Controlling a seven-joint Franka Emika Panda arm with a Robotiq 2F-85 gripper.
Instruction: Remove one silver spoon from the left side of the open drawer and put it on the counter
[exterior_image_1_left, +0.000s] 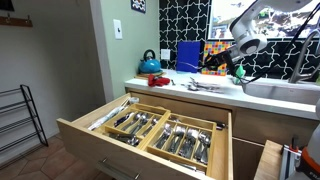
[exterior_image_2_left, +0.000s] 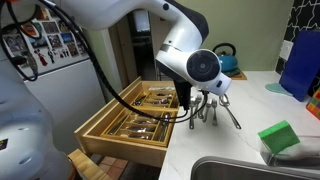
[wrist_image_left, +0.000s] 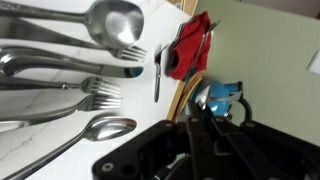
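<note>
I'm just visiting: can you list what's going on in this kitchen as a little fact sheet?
drawer: pulled open, two trays of silver cutlery
counter: pale, with loose cutlery lying on it
gripper: over the loose cutlery; nearly shut
kettle: blue, on the counter
sponge: green, by the sink

Open drawer below counter, cutlery inside drawer, spoons and forks on counter, kettle behind

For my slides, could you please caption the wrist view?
Gripper near spoons and forks lying on the counter; red item and blue kettle beyond.
</note>
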